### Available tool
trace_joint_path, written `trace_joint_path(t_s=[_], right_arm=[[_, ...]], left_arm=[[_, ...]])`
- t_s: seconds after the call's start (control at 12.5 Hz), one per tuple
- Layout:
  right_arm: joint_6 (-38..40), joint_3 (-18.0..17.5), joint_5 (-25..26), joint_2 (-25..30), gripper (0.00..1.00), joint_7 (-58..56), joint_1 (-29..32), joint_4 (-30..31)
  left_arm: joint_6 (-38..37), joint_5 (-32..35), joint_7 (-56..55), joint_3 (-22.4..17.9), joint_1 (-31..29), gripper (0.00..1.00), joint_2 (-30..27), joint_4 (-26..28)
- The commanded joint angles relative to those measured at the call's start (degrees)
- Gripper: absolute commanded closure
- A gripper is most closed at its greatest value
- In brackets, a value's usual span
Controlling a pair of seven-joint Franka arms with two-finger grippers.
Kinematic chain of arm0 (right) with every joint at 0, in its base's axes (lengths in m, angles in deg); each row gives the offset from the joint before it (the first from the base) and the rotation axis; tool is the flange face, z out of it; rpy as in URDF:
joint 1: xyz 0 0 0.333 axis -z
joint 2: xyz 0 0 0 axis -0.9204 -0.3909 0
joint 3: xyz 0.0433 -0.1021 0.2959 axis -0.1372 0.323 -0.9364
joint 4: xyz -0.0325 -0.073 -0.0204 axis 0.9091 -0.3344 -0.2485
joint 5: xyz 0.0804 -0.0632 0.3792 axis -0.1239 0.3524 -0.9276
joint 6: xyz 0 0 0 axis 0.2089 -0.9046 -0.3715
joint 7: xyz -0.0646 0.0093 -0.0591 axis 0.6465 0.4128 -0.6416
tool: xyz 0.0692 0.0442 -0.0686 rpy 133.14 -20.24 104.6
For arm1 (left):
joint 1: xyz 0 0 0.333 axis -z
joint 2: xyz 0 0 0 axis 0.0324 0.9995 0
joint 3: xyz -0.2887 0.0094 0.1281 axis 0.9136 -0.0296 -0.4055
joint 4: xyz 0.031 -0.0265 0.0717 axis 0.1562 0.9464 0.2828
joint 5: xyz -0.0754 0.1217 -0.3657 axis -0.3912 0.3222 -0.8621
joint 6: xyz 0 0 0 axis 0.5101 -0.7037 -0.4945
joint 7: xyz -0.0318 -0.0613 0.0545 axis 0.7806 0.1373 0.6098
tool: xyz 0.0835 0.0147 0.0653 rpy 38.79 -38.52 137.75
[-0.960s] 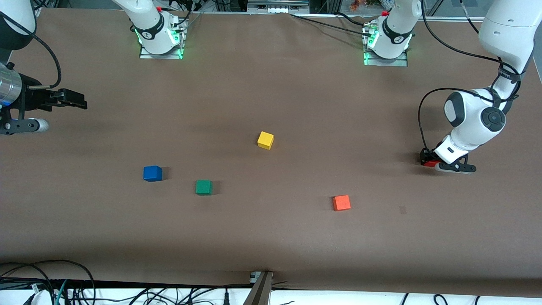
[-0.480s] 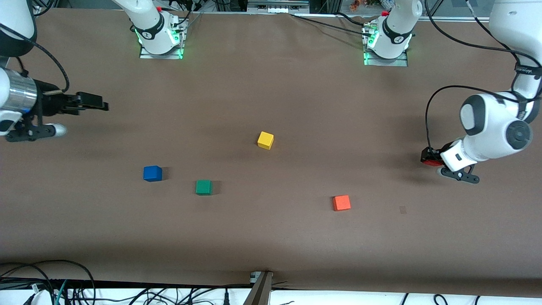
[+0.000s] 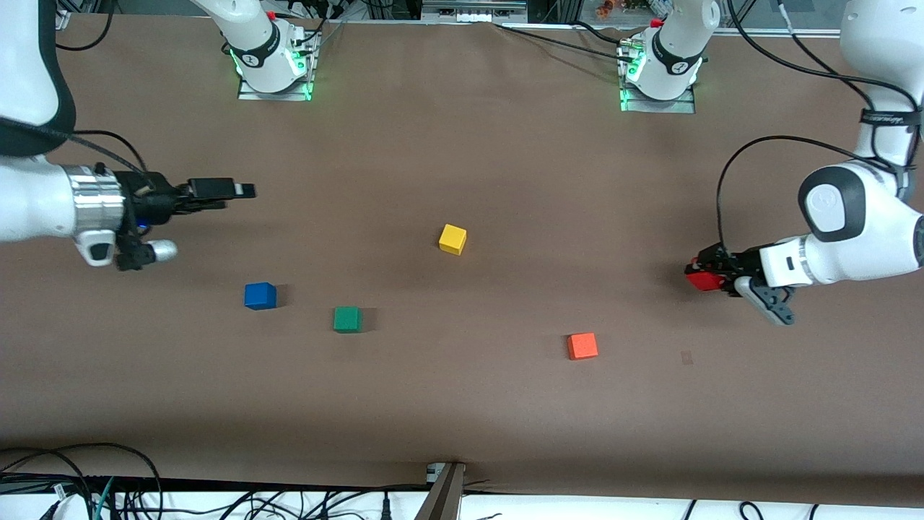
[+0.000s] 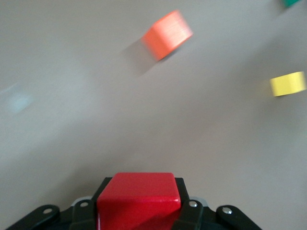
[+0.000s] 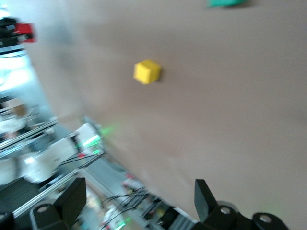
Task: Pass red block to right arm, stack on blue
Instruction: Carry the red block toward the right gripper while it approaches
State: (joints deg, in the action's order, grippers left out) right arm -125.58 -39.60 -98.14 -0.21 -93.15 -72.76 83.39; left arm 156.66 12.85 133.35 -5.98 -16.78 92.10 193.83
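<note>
We have the red block [image 3: 699,280] clamped in the left gripper [image 3: 704,278], lifted over the table [image 3: 462,404] at the left arm's end; in the left wrist view the block [image 4: 139,197] sits squarely between the black fingers [image 4: 192,211]. The right gripper [image 3: 234,191] hangs over the table at the right arm's end, above and a little farther from the front camera than the blue block [image 3: 260,296], with its two fingers [image 5: 204,196] spread wide and empty.

We judge the pickup done. The handover is not yet made, since the two grippers are well apart, and stacking on the blue block also remains.

We count five blocks, one of each colour: red, blue, green [image 3: 347,319], yellow [image 3: 452,239] and orange [image 3: 582,346]. The green one lies beside the blue, the yellow near the table's middle, the orange nearest the front camera. Two arms, two grippers.
</note>
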Motion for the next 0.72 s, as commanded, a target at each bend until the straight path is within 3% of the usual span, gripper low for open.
trace_joint_path(t_s=[0.0, 0.24, 0.48, 0.64], right_arm=[[1.07, 0.14, -11.05, -4.37, 0.00, -1.11, -1.78, -0.05], [-4.62, 0.14, -23.35, -9.20, 0.00, -0.93, -5.47, 0.74], [-7.89, 0.14, -34.16, -13.68, 0.00, -3.28, -7.23, 3.20], [-10.95, 0.14, -38.58, -15.80, 0.00, -5.41, -9.25, 3.38]], left_arm=[[-1.04, -8.83, 14.15, 3.59, -0.02, 1.00, 3.85, -3.48], [-1.12, -25.07, 31.63, 8.24, -0.10, 1.00, 8.16, -5.41], [-0.95, -33.89, 42.73, 11.25, 1.21, 1.00, 10.26, -6.47], [-0.95, -42.41, 53.79, 13.27, 3.31, 1.00, 12.55, -8.75]])
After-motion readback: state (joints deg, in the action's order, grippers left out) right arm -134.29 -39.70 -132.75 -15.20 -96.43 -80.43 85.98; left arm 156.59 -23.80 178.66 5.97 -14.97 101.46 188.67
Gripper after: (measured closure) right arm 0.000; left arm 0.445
